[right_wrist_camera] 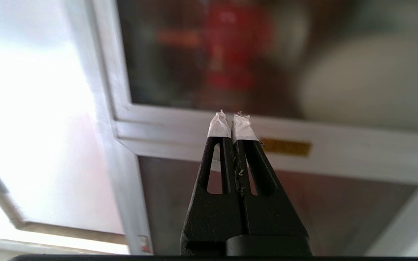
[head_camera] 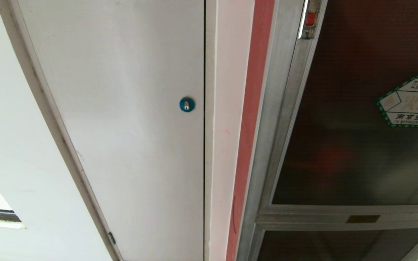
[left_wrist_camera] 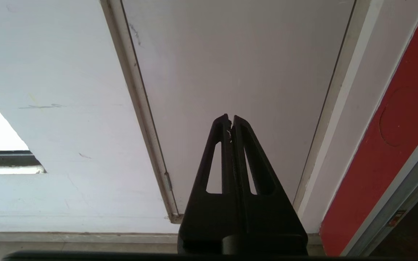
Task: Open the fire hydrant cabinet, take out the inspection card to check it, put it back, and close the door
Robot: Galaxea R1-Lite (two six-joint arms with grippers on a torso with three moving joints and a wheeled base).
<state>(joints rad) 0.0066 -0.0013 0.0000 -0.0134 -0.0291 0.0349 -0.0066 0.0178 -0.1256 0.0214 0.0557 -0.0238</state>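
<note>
While the door (head_camera: 357, 119) remains shut on the cabinet (head_camera: 285, 108), card unseen, both pincers, left (left_wrist_camera: 230, 117) and right (right_wrist_camera: 232, 116), are closed and empty; a closed right pincer could slip off the small red latch (head_camera: 310, 18).

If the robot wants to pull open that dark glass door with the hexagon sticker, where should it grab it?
Probably at the small red latch on the door's silver frame edge, the edge nearest the white door. The glass is flat and offers no hold; the latch is the only raised part. The right gripper, shut and facing the cabinet, is the one facing it.
</note>
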